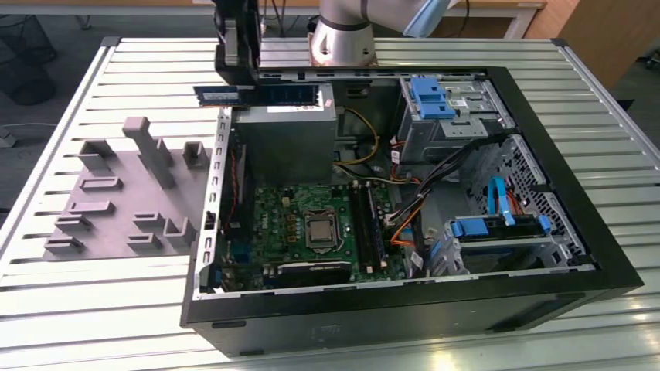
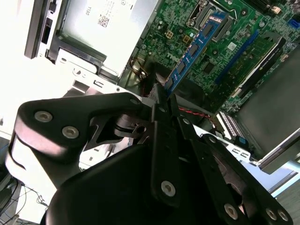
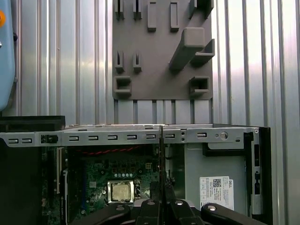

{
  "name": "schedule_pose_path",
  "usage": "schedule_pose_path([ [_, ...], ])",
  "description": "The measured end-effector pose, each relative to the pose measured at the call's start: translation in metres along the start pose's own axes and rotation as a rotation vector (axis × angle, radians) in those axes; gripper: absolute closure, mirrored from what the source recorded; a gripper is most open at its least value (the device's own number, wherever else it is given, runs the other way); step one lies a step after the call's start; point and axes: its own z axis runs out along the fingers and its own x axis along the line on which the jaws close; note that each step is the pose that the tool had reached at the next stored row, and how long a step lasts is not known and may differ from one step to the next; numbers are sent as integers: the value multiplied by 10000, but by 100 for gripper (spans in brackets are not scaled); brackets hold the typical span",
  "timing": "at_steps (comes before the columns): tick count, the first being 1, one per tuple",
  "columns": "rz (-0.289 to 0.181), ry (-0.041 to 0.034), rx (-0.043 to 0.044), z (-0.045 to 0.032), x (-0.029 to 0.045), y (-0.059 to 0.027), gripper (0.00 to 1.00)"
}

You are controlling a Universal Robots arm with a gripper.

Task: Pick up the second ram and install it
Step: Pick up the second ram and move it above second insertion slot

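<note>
Since the gripper (image 1: 241,83) is clamped on the second ram (image 1: 278,96), pickup looks done; I'd call this the carry step. Stick hangs in the air off the motherboard (image 1: 309,224) end where the power supply (image 1: 284,131) sits, well apart from the memory slots (image 1: 369,224) on the motherboard. Install, as I judge it, calls for the stick's edge parallel to a free slot, then a straight push down.

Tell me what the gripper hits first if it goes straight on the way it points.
Probably the case wall, at its top edge beside the power supply, and the ram the gripper holds would touch first. Depth is unclear; the power supply lies close.
</note>
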Motion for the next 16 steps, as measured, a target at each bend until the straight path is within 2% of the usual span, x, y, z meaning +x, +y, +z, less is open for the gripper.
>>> schedule_pose_path([
  [16,0,0,0,-1,-1,-42,86],
])
